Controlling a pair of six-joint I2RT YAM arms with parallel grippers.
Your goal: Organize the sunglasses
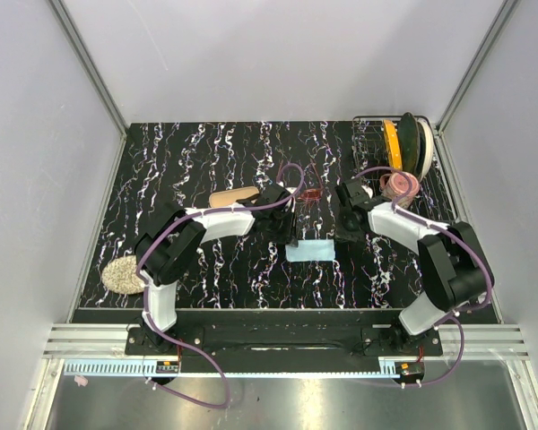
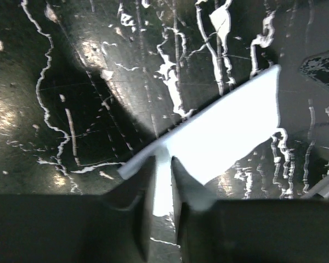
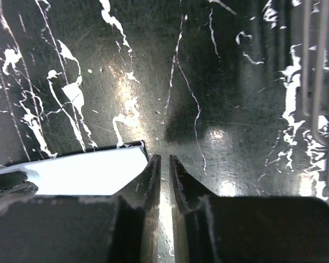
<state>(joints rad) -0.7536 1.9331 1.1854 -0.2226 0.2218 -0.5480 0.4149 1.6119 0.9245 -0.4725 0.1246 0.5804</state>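
The red-pink sunglasses point(image 1: 310, 193) lie on the black marbled table behind the light blue cloth point(image 1: 312, 251); neither wrist view shows them. My left gripper point(image 1: 292, 236) is at the cloth's far left corner. In the left wrist view the gripper point(image 2: 163, 159) is almost closed, with the cloth point(image 2: 230, 126) between its tips and the cloth's edge raised. My right gripper point(image 1: 342, 231) is at the cloth's far right corner. In the right wrist view it point(image 3: 164, 157) is shut and empty, and the cloth point(image 3: 82, 172) lies just to its left.
A wire dish rack point(image 1: 377, 134) with a yellow and a dark plate stands at the back right and also shows in the right wrist view point(image 3: 318, 82). A pink object point(image 1: 400, 185) sits before it. A tan oblong object point(image 1: 233, 196) lies left of the sunglasses. A round woven mat point(image 1: 121, 274) is front left.
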